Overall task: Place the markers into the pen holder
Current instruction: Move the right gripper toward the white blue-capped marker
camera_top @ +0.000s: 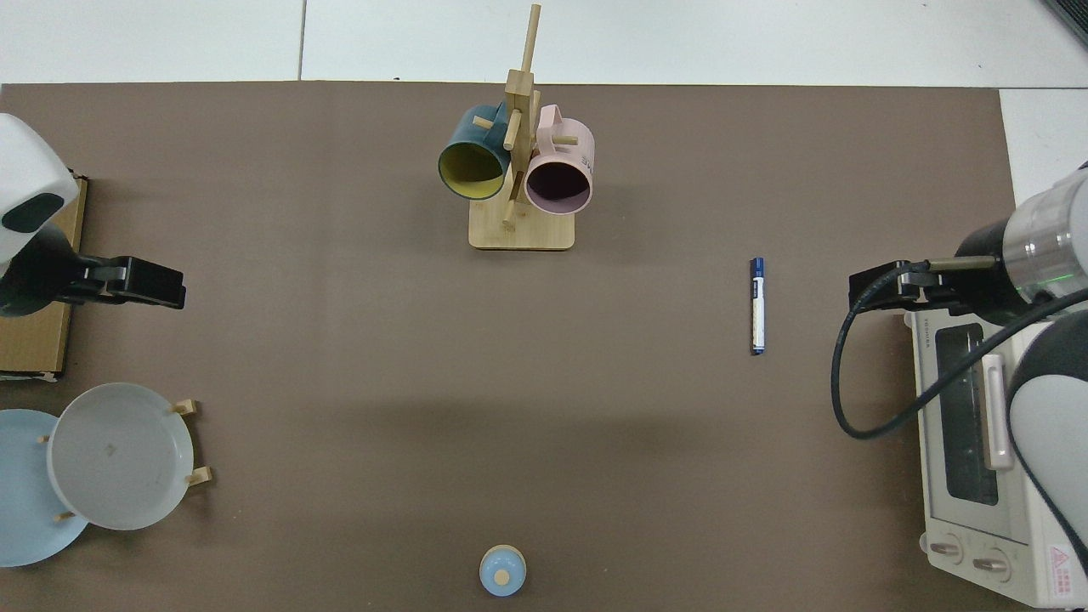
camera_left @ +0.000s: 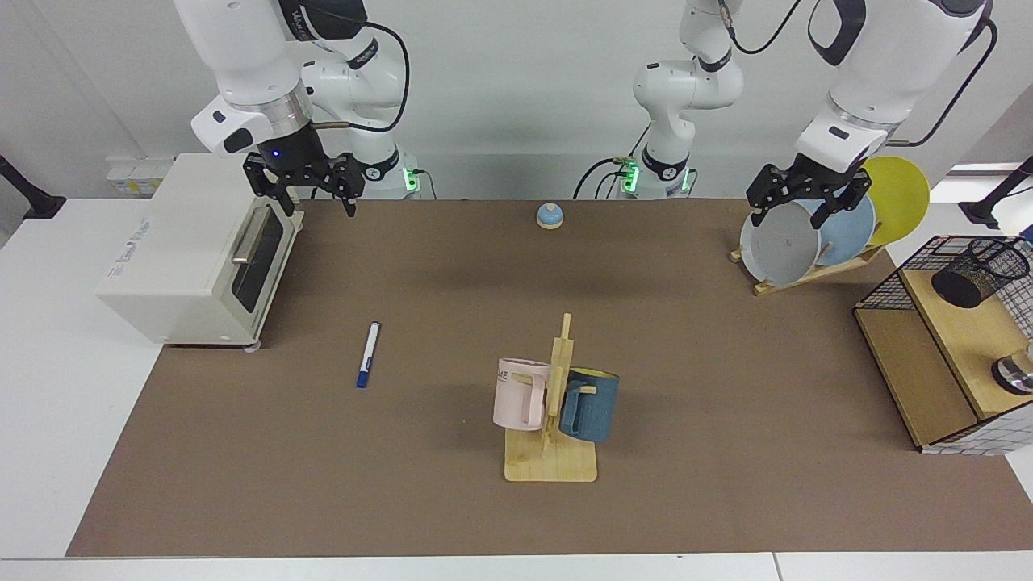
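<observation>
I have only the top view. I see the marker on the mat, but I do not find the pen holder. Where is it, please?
Observer: The pen holder is on the upper wooden shelf of the wire basket, at the facing view's right edge.
Operator: Does it stand upright?
Observer: No, it is tilted, with its mouth turned up and toward that view's right.
Operator: Are the claws open? From above I cannot tell.
Observer: Both are open and empty. The right claw is by the toaster oven's top corner, and the left claw is in front of the plates.
</observation>
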Motion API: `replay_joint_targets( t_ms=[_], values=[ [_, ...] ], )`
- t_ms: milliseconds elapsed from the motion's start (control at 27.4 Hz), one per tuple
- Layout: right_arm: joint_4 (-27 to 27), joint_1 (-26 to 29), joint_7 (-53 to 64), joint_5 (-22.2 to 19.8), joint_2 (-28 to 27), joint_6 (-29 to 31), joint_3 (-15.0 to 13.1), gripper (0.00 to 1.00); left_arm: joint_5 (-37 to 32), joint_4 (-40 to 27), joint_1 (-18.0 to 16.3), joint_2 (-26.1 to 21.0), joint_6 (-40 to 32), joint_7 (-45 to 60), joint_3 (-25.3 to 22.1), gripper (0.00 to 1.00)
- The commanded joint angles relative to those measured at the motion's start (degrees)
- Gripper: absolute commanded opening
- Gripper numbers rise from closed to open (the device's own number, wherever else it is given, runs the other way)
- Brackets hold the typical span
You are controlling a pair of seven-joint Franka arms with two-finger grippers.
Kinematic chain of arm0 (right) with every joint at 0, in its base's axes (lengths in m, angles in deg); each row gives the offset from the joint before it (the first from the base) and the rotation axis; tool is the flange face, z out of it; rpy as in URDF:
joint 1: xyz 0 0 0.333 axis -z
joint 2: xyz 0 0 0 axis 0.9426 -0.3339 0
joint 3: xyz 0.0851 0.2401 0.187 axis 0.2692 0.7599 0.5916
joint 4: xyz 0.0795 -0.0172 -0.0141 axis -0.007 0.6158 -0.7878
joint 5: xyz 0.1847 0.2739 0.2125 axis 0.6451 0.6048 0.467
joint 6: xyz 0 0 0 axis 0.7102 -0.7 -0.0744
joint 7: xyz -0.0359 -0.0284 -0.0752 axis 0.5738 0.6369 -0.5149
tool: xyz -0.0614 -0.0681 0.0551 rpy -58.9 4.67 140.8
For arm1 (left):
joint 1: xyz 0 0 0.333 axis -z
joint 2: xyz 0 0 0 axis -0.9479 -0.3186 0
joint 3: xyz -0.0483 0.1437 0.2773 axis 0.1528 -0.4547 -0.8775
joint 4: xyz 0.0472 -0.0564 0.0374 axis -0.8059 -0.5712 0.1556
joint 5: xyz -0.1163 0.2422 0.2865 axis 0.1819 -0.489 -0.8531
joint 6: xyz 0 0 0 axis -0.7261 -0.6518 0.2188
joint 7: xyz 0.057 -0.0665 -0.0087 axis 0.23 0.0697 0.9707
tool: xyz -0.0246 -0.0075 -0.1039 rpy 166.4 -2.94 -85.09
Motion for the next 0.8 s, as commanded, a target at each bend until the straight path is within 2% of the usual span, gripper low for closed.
replay_joint_targets(
  t_ms=[0,438,583,766],
  values=[
    [0.93,0.99,-0.62,1.1,0.7,1.19,0.59,1.0,-0.19,-1.87,0.34,1.41,0.91,-0.66,-0.2,1.0],
    [0.93,1.69,0.25,1.54,0.61,1.63,0.68,1.0,-0.19,-2.74,0.42,1.76,0.21,-0.4,-0.2,1.0],
    [1.02,3.36,-0.63,0.14,0.7,1.63,0.42,1.0,-0.19,-2.66,0.34,1.85,0.3,-0.4,-0.2,1.0],
    [1.02,6.97,-0.54,0.93,0.61,1.37,0.42,1.0,-0.19,-2.92,-0.45,1.85,0.21,-0.4,-0.55,1.0]
  ],
)
